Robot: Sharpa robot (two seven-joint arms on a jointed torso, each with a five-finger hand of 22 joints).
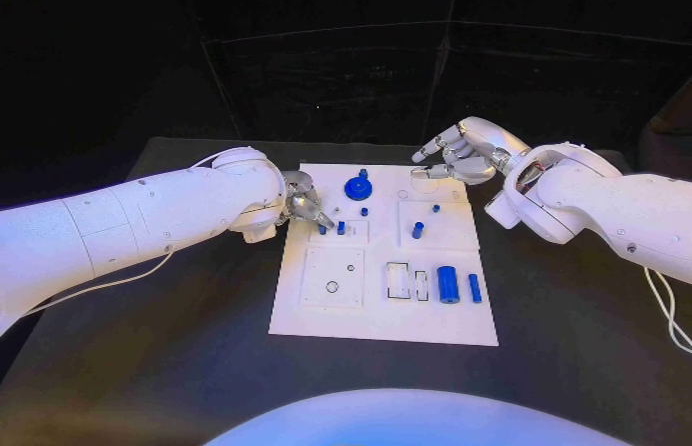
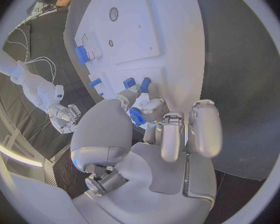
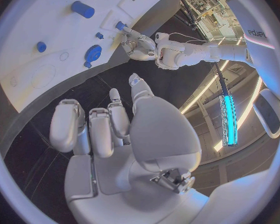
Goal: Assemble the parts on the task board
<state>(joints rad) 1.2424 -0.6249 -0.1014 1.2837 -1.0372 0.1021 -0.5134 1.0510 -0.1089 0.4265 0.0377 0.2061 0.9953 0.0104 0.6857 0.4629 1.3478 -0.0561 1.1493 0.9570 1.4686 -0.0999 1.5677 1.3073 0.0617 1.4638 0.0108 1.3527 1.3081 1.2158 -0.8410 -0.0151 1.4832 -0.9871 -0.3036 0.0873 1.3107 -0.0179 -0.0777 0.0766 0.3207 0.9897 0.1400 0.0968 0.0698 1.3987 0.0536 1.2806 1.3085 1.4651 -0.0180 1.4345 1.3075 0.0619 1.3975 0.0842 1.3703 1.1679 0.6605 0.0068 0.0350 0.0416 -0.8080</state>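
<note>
The left hand [image 1: 304,206] reaches over the left edge of the white task board [image 1: 346,321], fingers curled and opening beside a small blue part [image 2: 137,116] at their tips, just above the board. The right hand [image 1: 459,153] hovers off the board's far right corner, holding nothing, fingers loosely apart.

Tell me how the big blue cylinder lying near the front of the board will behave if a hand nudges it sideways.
The cylinder lies on its side on the flat board, so it will probably roll rather than slide. It looks smooth and rigid, so fingertips may slip. The thinner pin lies close beside it and could get knocked.
</note>
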